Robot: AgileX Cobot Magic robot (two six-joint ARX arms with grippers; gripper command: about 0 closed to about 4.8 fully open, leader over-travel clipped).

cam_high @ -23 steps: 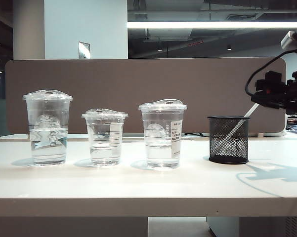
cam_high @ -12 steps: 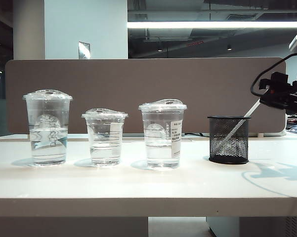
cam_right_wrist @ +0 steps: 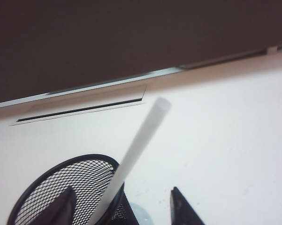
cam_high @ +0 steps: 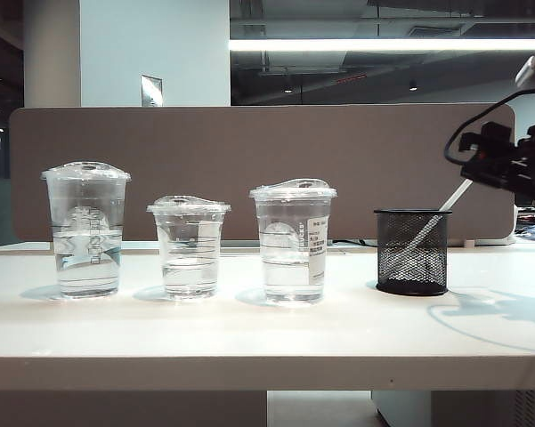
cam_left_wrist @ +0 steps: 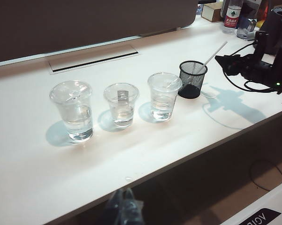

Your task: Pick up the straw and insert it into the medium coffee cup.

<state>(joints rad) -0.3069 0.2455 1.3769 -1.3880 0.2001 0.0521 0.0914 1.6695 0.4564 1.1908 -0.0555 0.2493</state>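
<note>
The white straw (cam_high: 447,207) leans in a black mesh holder (cam_high: 413,253), its top pointing up and to the right. My right gripper (cam_high: 467,172) hovers open at the straw's upper end. In the right wrist view the straw (cam_right_wrist: 140,141) runs between the gripper's (cam_right_wrist: 123,200) spread fingers and touches neither. The medium coffee cup (cam_high: 294,242), clear, lidded and bearing a white sticker, stands just left of the holder. My left gripper (cam_left_wrist: 124,207) hangs shut off the table's front edge, far from the medium coffee cup (cam_left_wrist: 163,96).
A tall clear cup (cam_high: 85,229) and a short clear cup (cam_high: 189,247) stand left of the medium one, all part-filled with water. A brown partition (cam_high: 249,169) runs behind the table. Bottles and boxes (cam_left_wrist: 232,14) sit at the far right corner.
My right gripper has shifted a little beside the straw's top, drifting right and then back. The straw, holder and cups have not moved, and the left arm is still.
</note>
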